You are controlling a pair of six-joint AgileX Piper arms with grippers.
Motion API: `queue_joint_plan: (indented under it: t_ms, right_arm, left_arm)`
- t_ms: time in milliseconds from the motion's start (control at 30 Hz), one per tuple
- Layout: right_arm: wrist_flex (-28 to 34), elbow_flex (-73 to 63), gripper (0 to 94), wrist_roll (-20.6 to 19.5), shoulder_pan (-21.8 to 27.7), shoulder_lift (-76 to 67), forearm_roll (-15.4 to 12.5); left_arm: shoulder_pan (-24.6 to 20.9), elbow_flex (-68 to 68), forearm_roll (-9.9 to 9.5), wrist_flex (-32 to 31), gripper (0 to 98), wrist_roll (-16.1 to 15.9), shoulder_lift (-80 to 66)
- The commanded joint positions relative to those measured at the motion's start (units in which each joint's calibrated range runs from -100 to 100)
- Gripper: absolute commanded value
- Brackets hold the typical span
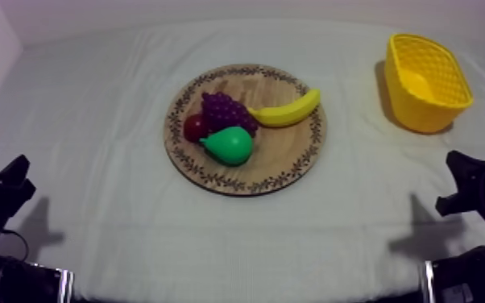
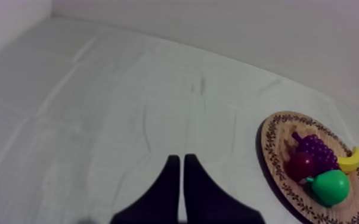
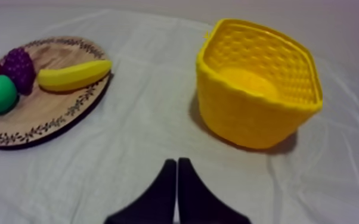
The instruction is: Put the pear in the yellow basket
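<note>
1. Black and paired, the fingers of my left hand lie pressed together into a narrow wedge with nothing between them. The hand sits low at the near left of the bench, over bare grey-white cloth.
2. My right hand is the same: fingers closed against each other, empty, low at the near right of the bench, facing the cloth in front of the yellow basket.
3. Both hands are well apart from the round wooden board, which lies flat in the middle of the bench, its patterned rim running all the way round.
4. The pear, green, rests on the board, on its near side and a little left of centre, its narrow end pointing left.
5. The pear touches the bunch of grapes just beyond it. The small red fruit sits just beside the pear at its far left, against the grapes.
6. The banana lies on the far right part of the board, one end by the grapes, the other reaching over the rim toward the basket.
7. The basket stands upright at the far right of the bench, mouth open upward, well apart from the board, with bare cloth between them.
</note>
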Motion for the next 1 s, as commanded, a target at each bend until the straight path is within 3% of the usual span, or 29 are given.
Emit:
queue_joint_plan:
  t_ms: [0, 167, 333, 433, 667, 967]
  right_arm:
    - [-0.93, -2.37, 0.2, -4.67, -2.33, 4.61, 5.38]
    - [1.77, -12.99, 0.4, -10.22, -5.94, 15.94, 13.87]
    - [7.81, -24.64, 0.5, -11.49, -9.81, 27.39, 17.59]
    - [11.49, -31.23, 0.6, -8.86, -11.62, 33.72, 17.11]
    - [20.05, -44.68, 0.6, 0.59, -15.67, 45.79, 13.27]
    - [32.69, -64.74, 0.7, 9.23, -20.50, 58.77, 8.36]
  left_arm:
    - [0.01, -0.02, -0.03, 0.00, 0.1, -0.01, 0.02]
    - [0.01, -0.02, -0.03, 0.00, 0.1, 0.00, 0.02]
    - [0.01, -0.02, -0.03, 0.00, 0.1, -0.01, 0.02]
    - [0.01, -0.02, -0.03, 0.00, 0.1, -0.01, 0.02]
    - [0.01, -0.02, -0.03, 0.00, 0.1, -0.01, 0.02]
    - [0.01, -0.02, -0.03, 0.00, 0.1, -0.01, 0.02]
